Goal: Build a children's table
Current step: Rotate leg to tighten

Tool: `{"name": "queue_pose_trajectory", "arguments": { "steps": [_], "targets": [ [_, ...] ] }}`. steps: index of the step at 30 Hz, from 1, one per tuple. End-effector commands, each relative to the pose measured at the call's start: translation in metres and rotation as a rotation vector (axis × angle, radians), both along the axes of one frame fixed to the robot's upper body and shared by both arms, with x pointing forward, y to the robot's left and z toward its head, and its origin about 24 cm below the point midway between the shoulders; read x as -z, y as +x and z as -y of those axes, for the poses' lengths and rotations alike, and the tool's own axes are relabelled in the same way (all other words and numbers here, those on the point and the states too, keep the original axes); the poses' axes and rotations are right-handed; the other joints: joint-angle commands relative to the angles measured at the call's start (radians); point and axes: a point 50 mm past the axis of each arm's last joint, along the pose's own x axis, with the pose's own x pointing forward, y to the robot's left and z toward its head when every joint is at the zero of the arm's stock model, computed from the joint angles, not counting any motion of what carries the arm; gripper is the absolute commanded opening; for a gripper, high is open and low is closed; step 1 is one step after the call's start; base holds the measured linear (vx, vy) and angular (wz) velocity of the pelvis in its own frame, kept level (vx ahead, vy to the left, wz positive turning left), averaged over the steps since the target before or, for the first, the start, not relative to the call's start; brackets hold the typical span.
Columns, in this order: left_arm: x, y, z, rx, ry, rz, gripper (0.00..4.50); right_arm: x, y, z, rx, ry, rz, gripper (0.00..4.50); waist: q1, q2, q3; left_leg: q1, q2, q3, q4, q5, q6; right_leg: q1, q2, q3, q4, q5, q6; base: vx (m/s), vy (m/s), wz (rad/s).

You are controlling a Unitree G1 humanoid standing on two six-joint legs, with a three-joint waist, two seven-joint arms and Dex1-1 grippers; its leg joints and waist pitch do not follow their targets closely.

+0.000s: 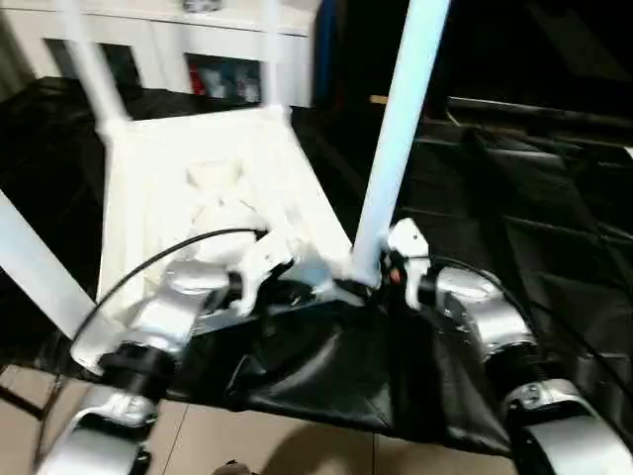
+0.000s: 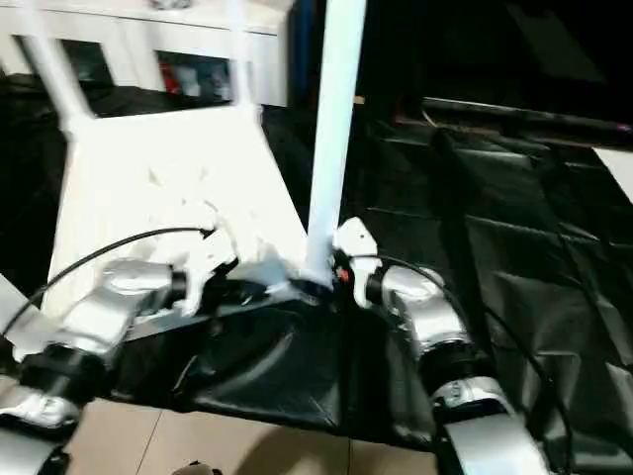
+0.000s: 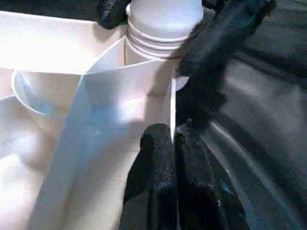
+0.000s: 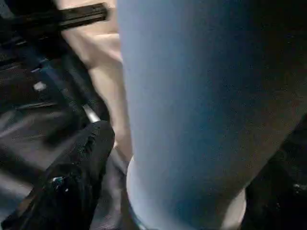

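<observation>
Children's table, upside down on the black sheet: tabletop with ribbed underside up, sitting from centre toward ten o'clock in the head views. Step in hand, as I judge it: seating the near-right leg into its corner socket, at about four o'clock of the tabletop, nearest the robot. Leg stands roughly upright, threaded foot at the socket mouth; whether fully home I cannot tell. Right gripper at the leg's base, black fingers spread to either side of the tube, one pad just beside it; contact not clear, so loosely straddling, not clamping. Right forearm comes in from five o'clock, wrist turned inward toward the leg. Left gripper pressed together, fingertips against the tabletop's edge wall just beside the socket, apparently steadying the top; left forearm reaches in from seven o'clock, cable looping over it. Next move likely calls for a fresh hold on the leg and another twist, tabletop held steady. Farther off: two legs up at the far corners, eleven to twelve o'clock, another slanting at nine; white cabinet behind.
</observation>
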Motion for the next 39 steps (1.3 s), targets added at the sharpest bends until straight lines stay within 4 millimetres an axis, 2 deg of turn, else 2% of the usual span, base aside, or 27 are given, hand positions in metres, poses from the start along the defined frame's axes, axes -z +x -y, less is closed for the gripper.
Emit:
{"name": "queue_pose_trajectory", "arguments": {
  "steps": [1,5,7,8,13,16,17,18,20,21,22,24,27,28,30,31,33,37,39],
  "targets": [
    [-0.003,-0.007,0.012,0.124,-0.045,-0.014,0.0,-0.009,-0.003,-0.008,-0.131,0.006,0.01,3.71,0.003,-0.001,-0.058,0.008,0.025,0.004,-0.055,-0.224,0.055,0.051,-0.058,0.041,-0.066,-0.148,-0.228,0.0,0.0,0.0],
    [-0.006,-0.007,0.004,0.151,-0.026,-0.032,0.0,-0.008,-0.01,-0.008,-0.233,-0.003,-0.02,3.37,0.008,0.0,-0.06,0.007,0.025,0.005,-0.052,-0.19,0.063,0.052,-0.057,0.04,-0.058,-0.089,-0.245,0.0,0.0,0.0],
    [-0.007,-0.007,0.002,0.153,-0.025,-0.034,0.0,-0.008,-0.011,-0.009,-0.252,0.002,-0.026,3.31,0.01,0.001,-0.061,0.008,0.026,0.005,-0.051,-0.189,0.064,0.051,-0.059,0.04,-0.058,-0.086,-0.25,0.0,0.0,0.0],
    [-0.007,-0.006,0.001,0.153,-0.025,-0.035,0.0,-0.008,-0.012,-0.01,-0.259,0.011,-0.035,3.06,0.012,0.001,-0.06,0.009,0.026,0.005,-0.051,-0.194,0.062,0.049,-0.059,0.04,-0.059,-0.093,-0.251,0.0,0.0,0.0],
    [-0.009,-0.004,0.0,0.148,-0.02,-0.031,0.0,-0.008,-0.014,-0.011,-0.287,0.021,-0.051,2.76,0.018,0.0,-0.06,0.008,0.026,0.004,-0.052,-0.208,0.05,0.051,-0.06,0.04,-0.06,-0.123,-0.239,0.0,0.0,0.0],
    [-0.008,0.005,0.005,0.057,-0.02,0.023,0.0,-0.003,-0.012,-0.014,-0.213,-0.001,-0.022,2.66,0.023,-0.001,-0.059,0.009,0.026,0.004,-0.053,-0.206,0.043,0.049,-0.061,0.041,-0.062,-0.127,-0.234,0.0,0.0,0.0],
    [-0.008,0.009,0.009,0.01,-0.026,0.049,0.0,0.001,-0.008,-0.015,-0.125,-0.026,-0.004,2.64,0.023,-0.003,-0.057,0.009,0.025,0.002,-0.056,-0.218,0.028,0.047,-0.063,0.042,-0.065,-0.163,-0.222,0.0,0.0,0.0],
    [-0.008,0.009,0.009,0.01,-0.026,0.049,0.0,0.001,-0.008,-0.015,-0.125,-0.026,-0.004,2.64,0.023,-0.003,-0.057,0.009,0.025,0.002,-0.056,-0.218,0.028,0.047,-0.063,0.042,-0.065,-0.163,-0.222,0.0,0.0,0.0],
    [-0.007,0.012,0.014,-0.038,-0.025,0.074,0.0,0.006,-0.001,-0.018,0.006,-0.059,0.017,2.64,0.018,-0.005,-0.053,0.011,0.021,0.0,-0.061,-0.266,0.004,0.046,-0.066,0.043,-0.077,-0.276,-0.185,0.0,0.0,0.0],
    [-0.007,0.012,0.014,-0.038,-0.025,0.074,0.0,0.006,-0.001,-0.018,0.006,-0.059,0.017,2.63,0.018,-0.005,-0.053,0.011,0.021,0.0,-0.061,-0.266,0.004,0.046,-0.066,0.043,-0.077,-0.276,-0.185,0.0,0.0,0.0],
    [-0.007,0.016,0.02,-0.09,-0.025,0.094,0.0,0.011,0.005,-0.022,0.141,-0.065,0.02,2.63,0.015,-0.006,-0.053,0.007,0.02,-0.005,-0.064,-0.275,-0.002,0.051,-0.068,0.042,-0.079,-0.315,-0.166,0.0,0.0,0.0],
    [-0.005,0.021,0.029,-0.159,-0.017,0.113,0.0,0.014,0.009,-0.03,0.275,-0.049,0.013,2.63,0.001,-0.003,-0.051,0.015,0.02,-0.006,-0.067,-0.296,-0.018,0.041,-0.064,0.044,-0.084,-0.336,-0.159,0.0,0.0,0.0],
    [-0.003,0.026,0.041,-0.238,-0.014,0.129,0.0,0.018,0.012,-0.043,0.417,-0.031,0.0,2.63,-0.006,-0.001,-0.053,0.012,0.019,-0.007,-0.067,-0.297,-0.018,0.046,-0.064,0.043,-0.083,-0.319,-0.16,0.0,0.0,0.0],
    [-0.003,0.026,0.042,-0.242,-0.015,0.13,0.0,0.018,0.012,-0.043,0.424,-0.03,-0.001,2.63,-0.011,-0.002,-0.053,0.013,0.019,-0.005,-0.066,-0.293,-0.018,0.042,-0.062,0.046,-0.083,-0.297,-0.163,0.0,0.0,0.0],
    [-0.002,0.031,0.053,-0.308,-0.026,0.14,0.0,0.018,0.012,-0.058,0.505,-0.005,-0.013,2.63,-0.013,0.001,-0.056,0.012,0.016,-0.004,-0.064,-0.27,-0.014,0.045,-0.06,0.045,-0.08,-0.253,-0.17,0.0,0.0,0.0],
    [-0.002,0.031,0.056,-0.318,-0.03,0.136,0.0,0.018,0.011,-0.063,0.512,0.001,-0.012,2.63,-0.013,0.003,-0.057,0.013,0.016,-0.003,-0.063,-0.268,-0.012,0.044,-0.06,0.046,-0.081,-0.245,-0.17,0.0,0.0,0.0],
    [-0.002,0.032,0.06,-0.326,-0.035,0.13,0.0,0.016,0.01,-0.072,0.493,0.012,0.0,2.63,-0.014,0.002,-0.06,0.01,0.014,-0.001,-0.06,-0.236,0.003,0.05,-0.058,0.045,-0.075,-0.184,-0.179,0.0,0.0,0.0],
    [-0.004,0.032,0.064,-0.31,-0.052,0.131,0.0,0.012,0.011,-0.075,0.471,0.01,0.035,2.63,-0.014,0.005,-0.059,0.008,0.013,0.0,-0.059,-0.235,0.016,0.051,-0.058,0.044,-0.077,-0.176,-0.184,0.0,0.0,0.0],
    [-0.005,0.03,0.061,-0.277,-0.051,0.129,0.0,0.007,0.016,-0.067,0.471,0.047,0.029,3.19,-0.015,0.008,-0.057,0.009,0.014,-0.001,-0.061,-0.251,0.015,0.051,-0.059,0.044,-0.08,-0.201,-0.183,0.0,0.0,0.0]
  ]
}}
